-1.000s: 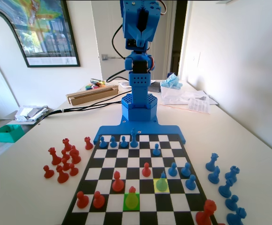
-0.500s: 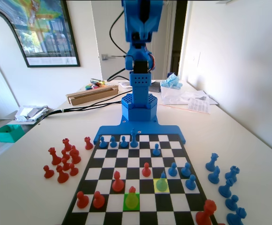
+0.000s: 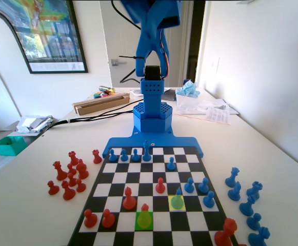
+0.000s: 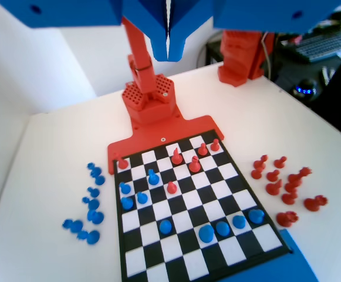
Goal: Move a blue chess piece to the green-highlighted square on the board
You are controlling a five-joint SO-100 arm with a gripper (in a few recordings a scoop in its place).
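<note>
- The gripper [image 4: 168, 41] hangs high above the board [image 3: 143, 177] in the wrist view. Its two jaws are pressed together with nothing between them.
- The blue chess piece [image 3: 177, 197] stands upright on the yellow-highlighted square [image 3: 171, 204], on the right half of the board in the fixed view. In the wrist view we see it left of the board's middle.
- We judge the piece to be light, hard plastic. It is stiff and hardly fragile, but smooth enough to slip or topple if pinched off-centre.
- We would grip it on the narrow body between the round base and the pointed tip, with the jaws coming straight down on either side. The tip itself looks too thin to hold firmly.
- The green-highlighted square [image 3: 138, 224] lies one row nearer the fixed camera and one column to the left in that view. A red pawn [image 3: 144, 209] already stands on it, so there is no free place to set the piece down.
- Blue pawns [image 3: 190, 185] stand near the piece on its right in the fixed view, which leaves little room for opened jaws.
- The board is flat and looks smooth, so a nudged piece may slide on it.
- The pale table [image 3: 272, 148] around the board carries spare red pieces [image 3: 69, 177] on the left and spare blue pieces [image 3: 243, 197] on the right in the fixed view.
</note>
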